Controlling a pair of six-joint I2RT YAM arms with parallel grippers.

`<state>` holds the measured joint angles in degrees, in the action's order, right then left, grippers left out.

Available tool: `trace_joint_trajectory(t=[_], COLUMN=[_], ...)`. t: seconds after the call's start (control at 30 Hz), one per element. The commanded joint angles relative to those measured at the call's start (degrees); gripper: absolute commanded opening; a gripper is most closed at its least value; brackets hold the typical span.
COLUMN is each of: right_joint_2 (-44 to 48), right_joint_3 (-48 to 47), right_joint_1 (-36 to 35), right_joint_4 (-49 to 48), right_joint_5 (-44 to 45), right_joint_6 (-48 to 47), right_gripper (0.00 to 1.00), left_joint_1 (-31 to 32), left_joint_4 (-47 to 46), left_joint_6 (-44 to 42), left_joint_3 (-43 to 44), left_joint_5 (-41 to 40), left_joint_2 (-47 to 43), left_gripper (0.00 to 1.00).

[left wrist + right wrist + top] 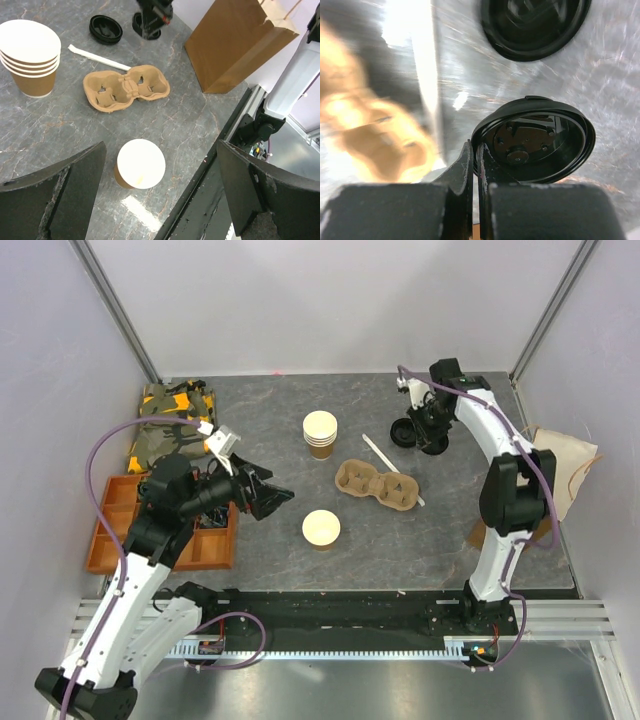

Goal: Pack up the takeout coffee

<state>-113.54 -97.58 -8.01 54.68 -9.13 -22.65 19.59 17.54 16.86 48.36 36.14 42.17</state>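
The single brown paper cup (321, 528) with a cream rim stands upright and lidless at the table's front middle. In the left wrist view the cup (140, 163) is between and below my open fingers. My left gripper (277, 501) (160, 200) is open and empty, just left of the cup. My right gripper (433, 437) (476, 160) is shut on the rim of a round black lid (536, 141) at the back right. A second black lid (400, 430) (535, 25) (106, 29) lies on the table beside it.
A stack of nested cups (320, 433) (31, 55) stands at the back centre. A cardboard cup carrier (378, 485) (125, 87) and a white wrapped straw (383, 462) (97, 57) lie mid-table. A brown paper bag (565, 470) (235, 40) is at the right, an orange tray (118, 525) at the left.
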Motion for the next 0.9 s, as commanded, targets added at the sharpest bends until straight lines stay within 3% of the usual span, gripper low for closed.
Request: trace_joint_trajectory(t=[0.0,0.13,0.23,0.37,0.53,0.73,0.87], right_joint_2=[8.4,9.7,10.6,12.4,13.7,14.7,16.0], right_joint_3=[-6.3,-9.8,-9.6,-4.9,-0.2,2.7,5.1], right_joint_1=[0.1,-1.3,-4.0,-8.8,-15.4,-17.2,-17.3], right_joint_4=[7.5,19.5,26.3,28.8,28.8,28.8,28.7], right_joint_5=[-17.2,-32.9,-43.3,-51.4,-62.4,-68.7,-76.5], right_joint_6=[0.2,-5.2,-9.8,-12.5,-12.4,-11.0,-11.1], right_gripper=[0.0,0.0,0.0,0.0,0.0,0.0,0.0], left_joint_1=[-0.3,-0.3,-0.3,-0.3,-0.2,2.2,7.3], left_joint_4=[-1.2,-0.2,-0.2,1.0,1.1,-14.7,-23.5], left_joint_6=[-7.7,-18.1,-30.7,-43.9,-56.2,-47.4,-42.0], left_joint_3=[1.3,1.0,-1.0,-4.7,-7.9,-13.5,-15.8], left_joint_5=[5.2,8.6,12.1,18.0,19.1,13.8,1.8], left_joint_2=[-2.9,-5.9,-9.4,-14.6,-15.5,-14.6,-11.4], left_gripper=[1.0,0.99,0.98,0.97,0.9,0.78,0.66])
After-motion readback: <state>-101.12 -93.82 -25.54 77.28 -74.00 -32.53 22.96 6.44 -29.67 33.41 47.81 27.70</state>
